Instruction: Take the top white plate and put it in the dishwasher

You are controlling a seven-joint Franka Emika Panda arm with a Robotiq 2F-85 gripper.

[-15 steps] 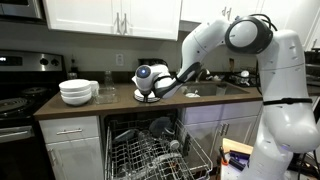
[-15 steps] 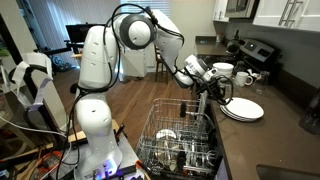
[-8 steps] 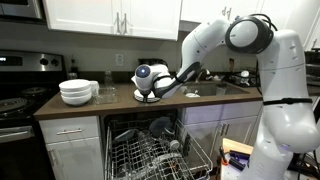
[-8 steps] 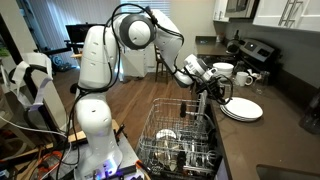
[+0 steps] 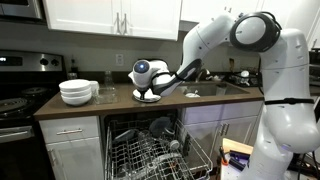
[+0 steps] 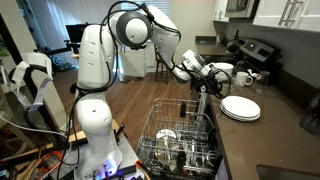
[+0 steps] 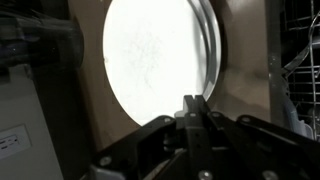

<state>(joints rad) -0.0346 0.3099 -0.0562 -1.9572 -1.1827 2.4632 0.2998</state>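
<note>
— Risen a touch since a second ago: the arm [image 5: 205,40] carries its wrist higher over the counter [image 5: 110,106] than it did. What sits at the far left?

— A dark stove [image 5: 15,105]. Next to it is a stack of white bowls [image 5: 77,92] on the left part of the counter.

— And next along?

— The gripper [image 5: 150,91], low over the pile of plates near the middle of the counter. The top white plate [image 5: 147,97] is there, above the lower plates [image 7: 210,60] and well apart from the bowls.

— Are the fingers apart?

— No. In the wrist view the fingers [image 7: 188,112] are pressed together just above the near rim of that plate, holding nothing. The rims of the lower plates show along its right edge.

— Is it clear of the pile?

— No. In both exterior views it lies upon the others.

— And the dishwasher?

— The dishwasher [image 5: 150,150] is under the counter, just below the plates. It stands open with its wire rack [image 6: 180,135] pulled out, and the plate is not yet in it. Furthest right is the robot's white body [image 5: 285,110].
</note>
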